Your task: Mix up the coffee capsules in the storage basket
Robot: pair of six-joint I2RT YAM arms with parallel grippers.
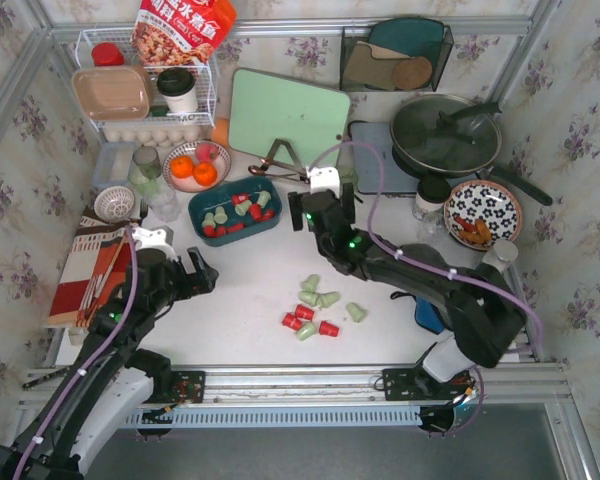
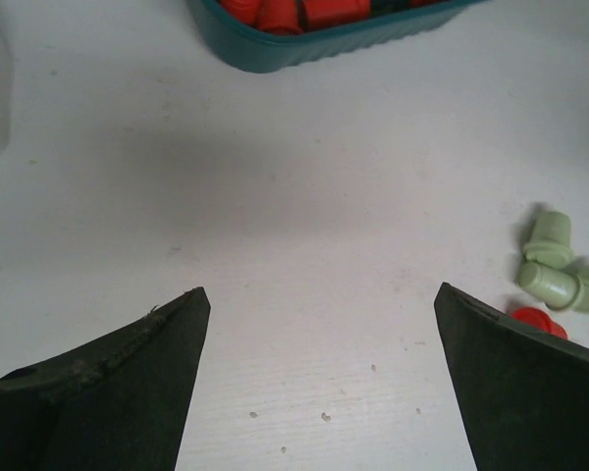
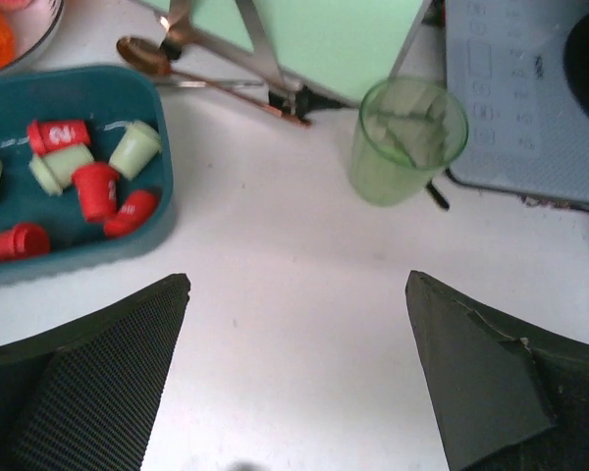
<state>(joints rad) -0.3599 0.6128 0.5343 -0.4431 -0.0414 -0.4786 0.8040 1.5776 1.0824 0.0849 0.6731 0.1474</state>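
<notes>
Both pairs of jaws stand wide and hold nothing; my left gripper [image 2: 321, 294] hangs on the near side of the storage basket [image 1: 242, 238], apart from its long wall, while my right gripper [image 3: 296, 280] sits just off the basket's right end and is the nearer of the two. The coffee capsules [image 1: 236, 208] lie red and green inside the basket (a loose cluster [image 1: 315, 305] also lies on the table, nearer me than the basket and to its right); the basket's long axis runs roughly left to right, so I judge a stir along it suits the right arm.
</notes>
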